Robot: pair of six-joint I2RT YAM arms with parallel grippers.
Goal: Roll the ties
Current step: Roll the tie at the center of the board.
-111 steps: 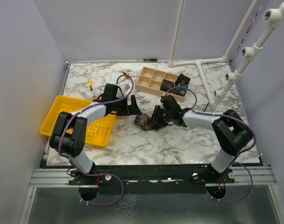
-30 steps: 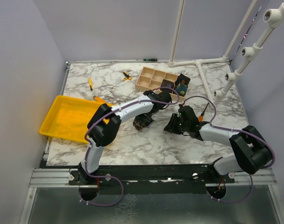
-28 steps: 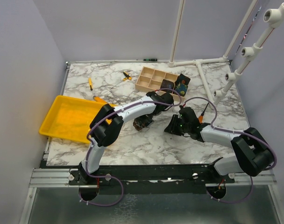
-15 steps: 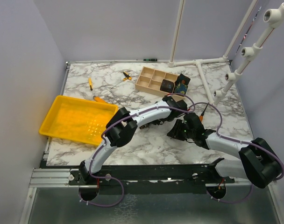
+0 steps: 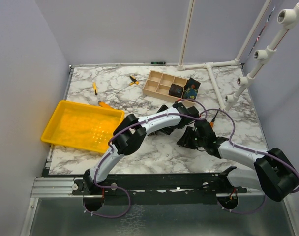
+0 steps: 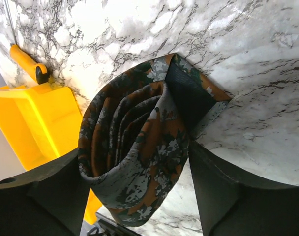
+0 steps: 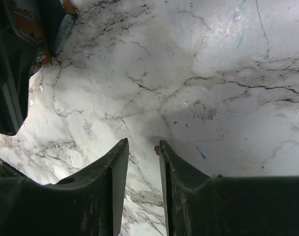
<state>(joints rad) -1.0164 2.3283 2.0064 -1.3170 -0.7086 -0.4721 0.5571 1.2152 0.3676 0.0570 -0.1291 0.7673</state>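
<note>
1. Shows, from the left wrist camera, the rust-brown tie (image 6: 139, 147) wound into a thick roll.
2. Shows it between the open jaws of the left gripper (image 6: 139, 196), with one dark finger on each flank.
3. Turns the spiral face of the roll toward this camera and a little to the left. Keeps the roll's axis roughly along the line of sight, crossways to the opening of the fingers.
4. Points the loose end, with its dark lining, to the upper right of this view, where it reaches the marble table (image 6: 248, 59).
5. Gives also, behind the roll on the left, a corner of the yellow tray (image 6: 31, 123) and an orange-handled screwdriver (image 6: 25, 60) just beside the tray rim.
6. Places this gripper, seen from the top camera, near the middle of the table, in front of the wooden box (image 5: 159, 83). Hides the roll almost fully under the left arm there, so cannot tell its direction from above.
7. Reveals only from above three more dark tie rolls (image 5: 175, 90) at the right end of the box. Cannot tell the exact compartments.
8. Shows, from the right wrist camera, the right gripper (image 7: 142, 162) with its fingers partly open. Leaves a clear gap between them, with nothing held, over the marble.
9. Catches in the upper left corner of that view a scrap of the rust-brown fabric beside a dark finger. Confirms from above that the two grippers are close, right one on the right.
</note>
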